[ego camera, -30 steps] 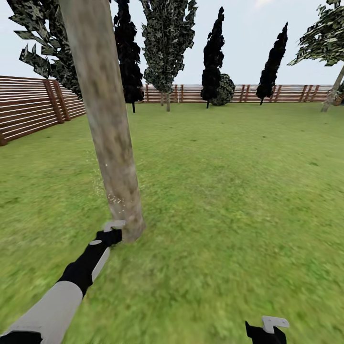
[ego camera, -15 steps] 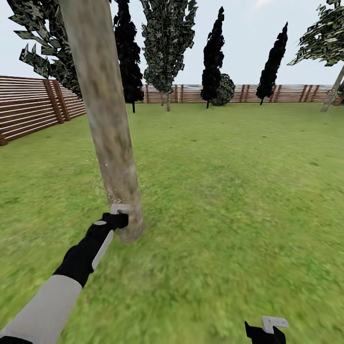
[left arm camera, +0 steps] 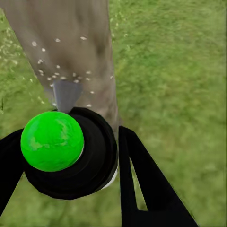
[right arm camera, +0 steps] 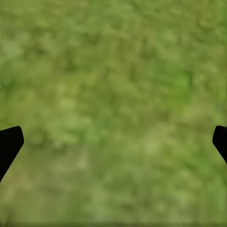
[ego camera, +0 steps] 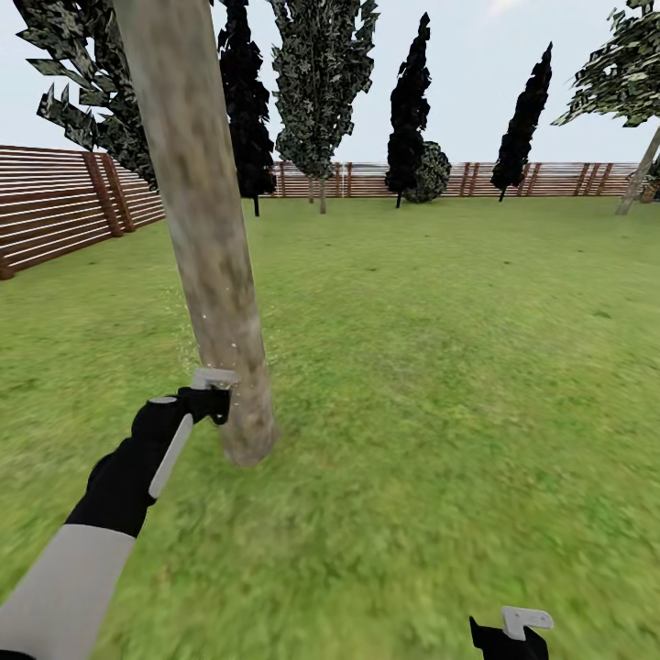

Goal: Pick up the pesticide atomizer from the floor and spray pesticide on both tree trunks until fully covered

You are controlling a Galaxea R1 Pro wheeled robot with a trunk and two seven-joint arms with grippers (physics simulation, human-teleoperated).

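Observation:
A thick mottled grey-brown tree trunk rises from the grass at the left of the head view. My left gripper is shut on the pesticide atomizer, held right against the trunk a little above its base. In the left wrist view the dark bottle with its bright green spot sits between the black fingers. Its grey nozzle points at the trunk, which is dotted with pale droplets. My right gripper is open over bare grass, low at the right.
A brown slat fence rings the lawn at left and back. Black cone trees and a leafy tree stand along the far fence. Another leaning grey trunk stands far off at the back right. Open grass lies to the right.
My left arm has lifted the atomizer up the trunk, from near its base to a bit higher and slightly left. The right gripper has stayed put.

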